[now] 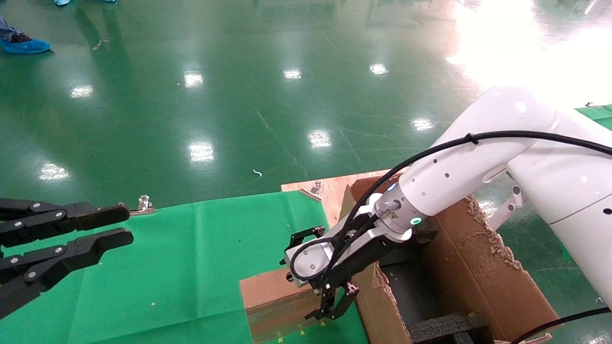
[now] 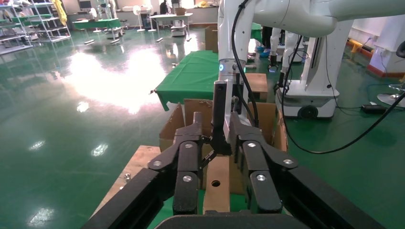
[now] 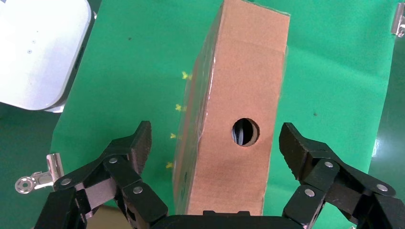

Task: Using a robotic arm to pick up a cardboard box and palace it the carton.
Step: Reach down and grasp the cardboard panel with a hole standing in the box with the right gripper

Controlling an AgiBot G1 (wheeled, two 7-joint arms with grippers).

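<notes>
The cardboard box point(image 3: 239, 90) stands on edge on the green cloth, its narrow face with the round hole turned up toward my right wrist. My right gripper point(image 3: 215, 136) is open and straddles that face, one finger on each side with a gap to the cardboard. From the head view, the white robotic arm reaches down over the box point(image 1: 270, 296), and the right gripper point(image 1: 333, 302) is at the end of the box closest to the carton point(image 1: 478, 267). The carton, with ragged flaps, stands directly right of the box. My left gripper point(image 1: 125, 224) hovers nearly closed at the far left.
Black foam inserts point(image 1: 444, 326) lie inside the carton. The green cloth point(image 1: 191, 267) covers a wooden board point(image 1: 330, 191) and is held by metal clips point(image 1: 143, 204) at its far edge. Shiny green floor lies beyond. The left wrist view shows the box point(image 2: 217, 186) and carton point(image 2: 191, 112) ahead.
</notes>
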